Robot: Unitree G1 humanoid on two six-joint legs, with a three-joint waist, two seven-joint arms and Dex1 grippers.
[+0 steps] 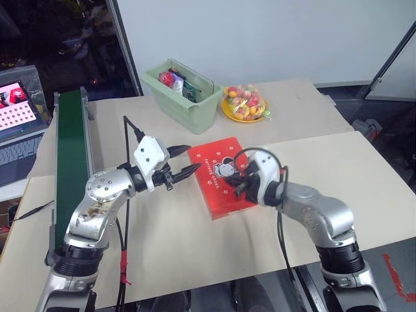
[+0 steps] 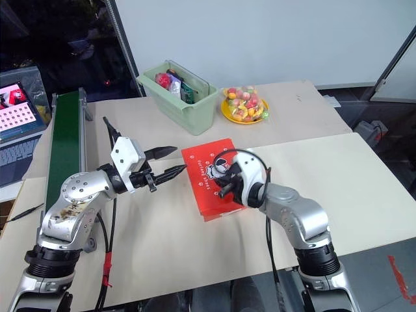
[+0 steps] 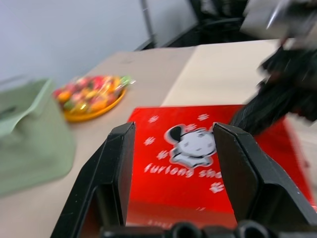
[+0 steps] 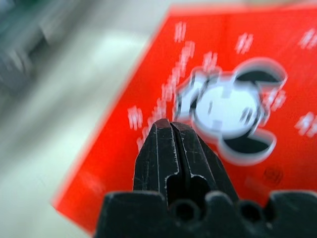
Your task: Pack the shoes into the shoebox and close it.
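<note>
While the red shoebox (image 1: 221, 177) is lying closed on the worktop (image 1: 364, 175), the left gripper (image 1: 184, 161) is waiting beside it with jaws part open, and the right gripper (image 2: 221, 188) is hovering over its lid, jaws pressed together.

Tan tables (image 1: 364, 169) (white wall (image 1: 273, 32) behind).

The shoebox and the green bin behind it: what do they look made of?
The shoebox looks like matte red cardboard: flat printed lid, crisp folded edges. The green bin looks like smooth moulded plastic, going by its rounded rim and faint sheen. Neither can be told for certain from these views.
</note>
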